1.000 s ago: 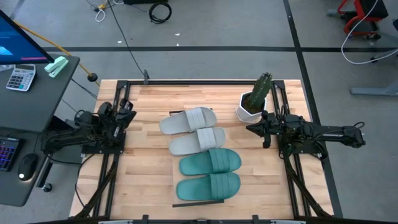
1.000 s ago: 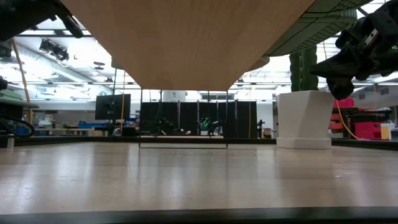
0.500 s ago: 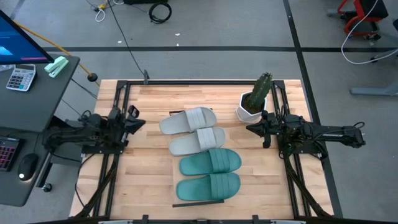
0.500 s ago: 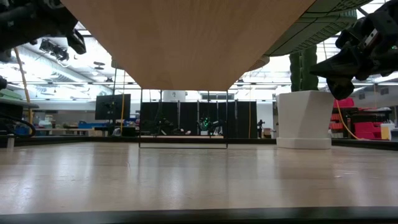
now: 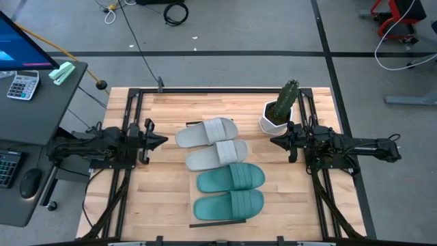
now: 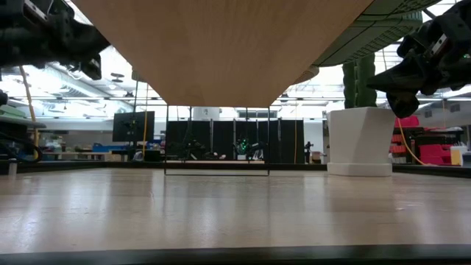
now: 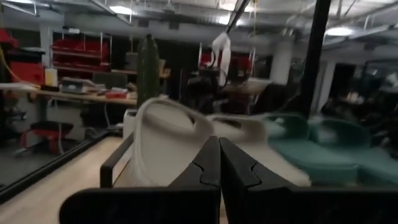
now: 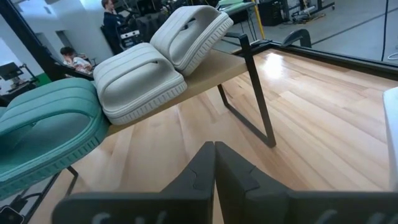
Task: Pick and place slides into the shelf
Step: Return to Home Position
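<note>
Four slides lie side by side, soles down, on the shelf (image 5: 218, 223) in the middle of the table: two pale grey slides (image 5: 205, 132) (image 5: 217, 154) toward the far side and two teal-green slides (image 5: 231, 177) (image 5: 229, 203) toward the near side. The shelf is a light wood board (image 8: 205, 81) raised on thin dark legs; the low view shows its underside (image 6: 221, 51). My left gripper (image 5: 160, 140) is shut and hovers just left of the grey slides (image 7: 168, 134), pointing at them. My right gripper (image 5: 273, 141) is shut and waits right of the shelf (image 8: 214, 155).
A white pot with a green cactus (image 5: 278, 113) stands on the table's far right, just beyond my right gripper. Dark frame rails run along the table's left and right sides. Bare wood lies between each gripper and the shelf. A person (image 8: 112, 18) is in the room beyond.
My left gripper has turned a little to point squarely at the table's right, moving right and slightly nearer toward the grey slides.
</note>
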{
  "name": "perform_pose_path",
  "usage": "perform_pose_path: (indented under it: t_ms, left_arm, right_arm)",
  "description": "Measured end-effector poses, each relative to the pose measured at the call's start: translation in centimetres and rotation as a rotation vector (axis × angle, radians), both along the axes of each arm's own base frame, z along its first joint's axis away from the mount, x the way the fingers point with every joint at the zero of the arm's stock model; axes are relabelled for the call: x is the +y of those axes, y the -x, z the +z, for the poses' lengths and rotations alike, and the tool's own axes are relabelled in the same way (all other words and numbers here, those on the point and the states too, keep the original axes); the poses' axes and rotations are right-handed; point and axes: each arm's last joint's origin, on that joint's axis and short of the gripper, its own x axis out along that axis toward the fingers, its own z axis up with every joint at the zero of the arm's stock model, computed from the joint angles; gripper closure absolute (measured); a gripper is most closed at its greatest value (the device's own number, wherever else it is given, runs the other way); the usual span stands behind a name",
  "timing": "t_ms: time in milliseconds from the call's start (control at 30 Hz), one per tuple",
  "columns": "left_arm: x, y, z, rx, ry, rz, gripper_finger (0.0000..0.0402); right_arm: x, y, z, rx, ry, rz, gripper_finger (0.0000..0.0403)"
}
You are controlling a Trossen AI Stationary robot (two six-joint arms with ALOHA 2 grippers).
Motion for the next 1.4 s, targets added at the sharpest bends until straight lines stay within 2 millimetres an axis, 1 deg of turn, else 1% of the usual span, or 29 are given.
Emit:
perform_pose_path:
  t_ms: [200, 367, 567, 700, 1167, 1400]
  left_arm:
    - [0.1, -0.2, -1.5, 0.160, -0.032, 0.033, 0.0402]
    - [0.1, -0.2, -1.9, 0.199, -0.043, 0.032, 0.0401]
    - [0.1, -0.2, -2.0, 0.214, -0.056, 0.031, 0.0401]
    - [0.1, -0.2, -2.1, 0.223, -0.096, 0.035, 0.0399]
    - [0.1, -0.2, -1.9, 0.207, -0.102, 0.040, 0.0367]
    - [0.1, -0.2, -1.9, 0.206, -0.102, 0.040, 0.0373]
  right_arm:
    - [0.0, 0.0, 0.0, 0.000, 0.000, 0.000, 0.0386]
    - [0.0, 0.0, 0.0, 0.000, 0.000, 0.000, 0.0386]
    - [0.0, 0.0, 0.0, 0.000, 0.000, 0.000, 0.0386]
    - [0.0, 0.0, 0.0, 0.000, 0.000, 0.000, 0.0386]
    - [0.0, 0.0, 0.0, 0.000, 0.000, 0.000, 0.0386]
    - [0.0, 0.0, 0.0, 0.000, 0.000, 0.000, 0.0386]
